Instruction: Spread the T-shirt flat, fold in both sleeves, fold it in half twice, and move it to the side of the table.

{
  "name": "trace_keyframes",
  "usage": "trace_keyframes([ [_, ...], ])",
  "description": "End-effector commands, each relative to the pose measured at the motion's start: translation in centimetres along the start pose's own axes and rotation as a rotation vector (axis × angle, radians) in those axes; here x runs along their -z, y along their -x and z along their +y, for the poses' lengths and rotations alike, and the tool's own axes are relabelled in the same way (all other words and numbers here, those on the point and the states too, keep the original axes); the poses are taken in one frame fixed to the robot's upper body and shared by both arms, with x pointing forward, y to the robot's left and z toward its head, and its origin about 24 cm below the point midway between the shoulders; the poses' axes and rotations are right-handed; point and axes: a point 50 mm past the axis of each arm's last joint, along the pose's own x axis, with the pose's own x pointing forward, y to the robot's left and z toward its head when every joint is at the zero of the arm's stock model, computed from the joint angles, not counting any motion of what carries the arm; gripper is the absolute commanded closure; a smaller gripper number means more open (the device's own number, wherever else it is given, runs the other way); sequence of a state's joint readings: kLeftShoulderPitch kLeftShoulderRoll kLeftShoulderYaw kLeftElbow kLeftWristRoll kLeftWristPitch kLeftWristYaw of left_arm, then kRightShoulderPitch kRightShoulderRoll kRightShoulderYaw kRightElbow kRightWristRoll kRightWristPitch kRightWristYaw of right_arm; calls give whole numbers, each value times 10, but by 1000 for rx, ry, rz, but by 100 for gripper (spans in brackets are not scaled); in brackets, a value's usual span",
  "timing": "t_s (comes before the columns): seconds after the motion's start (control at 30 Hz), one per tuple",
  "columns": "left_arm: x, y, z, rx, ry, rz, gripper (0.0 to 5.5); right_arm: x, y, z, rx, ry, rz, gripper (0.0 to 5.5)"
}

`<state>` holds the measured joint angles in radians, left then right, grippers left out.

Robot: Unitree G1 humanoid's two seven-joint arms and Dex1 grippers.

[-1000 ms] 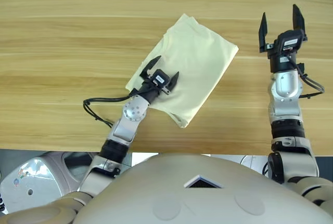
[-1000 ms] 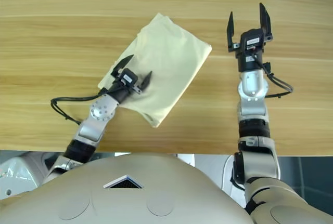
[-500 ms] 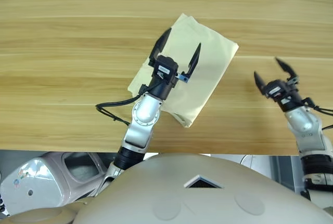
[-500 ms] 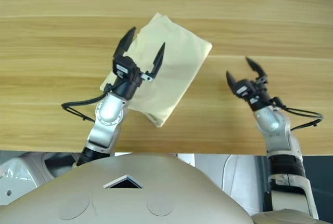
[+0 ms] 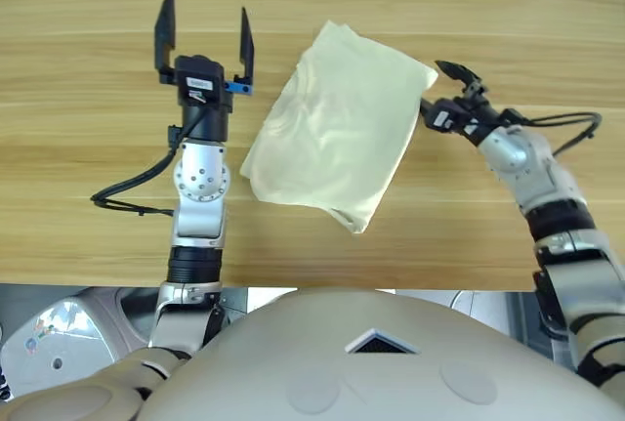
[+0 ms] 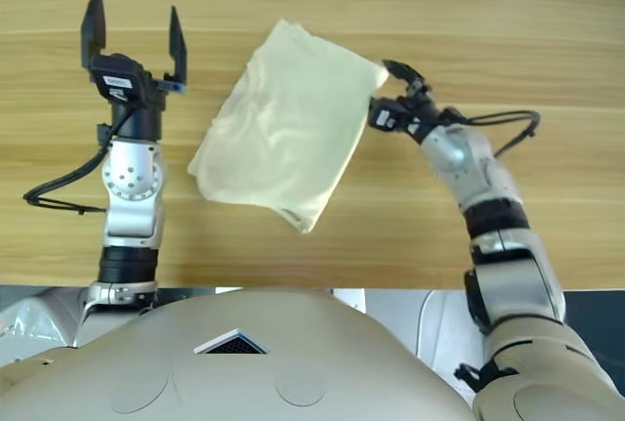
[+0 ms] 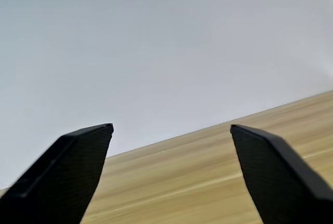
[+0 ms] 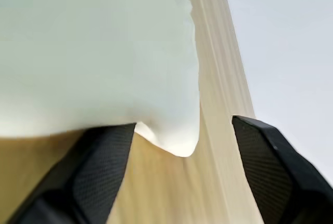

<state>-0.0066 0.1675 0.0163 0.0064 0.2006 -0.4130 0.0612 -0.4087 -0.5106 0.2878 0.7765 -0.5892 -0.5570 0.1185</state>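
Head camera, both eyes: the table (image 5: 88, 157) is pale wood with the grain running across. The T-shirt (image 5: 337, 133) lies on it near the middle. It is pale yellow, folded into a compact four-sided packet and set aslant, with one corner toward the far side and another toward the robot. A curved seam shows near its left edge. The left gripper (image 5: 207, 11) stands to the left of the cloth and apart from it. Its two black fingers point toward the far edge, spread wide, with nothing between them. The right gripper (image 5: 430, 85) is at the shirt's far right corner. That arm is angled in from the right, and its fingers are parted on either side of the corner's tip. From here it is not clear whether they touch the fabric.

Left wrist camera: the left gripper's two dark fingers (image 7: 67, 174) are wide apart and hold nothing. A band of wooden table (image 7: 208, 182) runs between them, with a plain pale wall behind it.

Right wrist camera: the T-shirt (image 8: 93, 52) shows up close as a broad pale sheet. Its rounded corner dips into the gap of the right gripper (image 8: 183, 125), whose fingers (image 8: 276, 177) are held apart rather than closed on it. The cloth's edge runs right along one finger, and contact cannot be made out. Wood grain shows beside and under the corner.
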Motion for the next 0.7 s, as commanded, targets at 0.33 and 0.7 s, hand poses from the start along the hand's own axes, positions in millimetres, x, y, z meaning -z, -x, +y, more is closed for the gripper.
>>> trace_keyframes([
  [0.33, 50, 24, 25, 93, -241, 240, 130, 1, -45, -3, 244, -152, 225, 206],
  [0.7, 43, 74, 71, 773, -920, 161, 130, 3, 96, 25, -55, 205, -228, 206],
])
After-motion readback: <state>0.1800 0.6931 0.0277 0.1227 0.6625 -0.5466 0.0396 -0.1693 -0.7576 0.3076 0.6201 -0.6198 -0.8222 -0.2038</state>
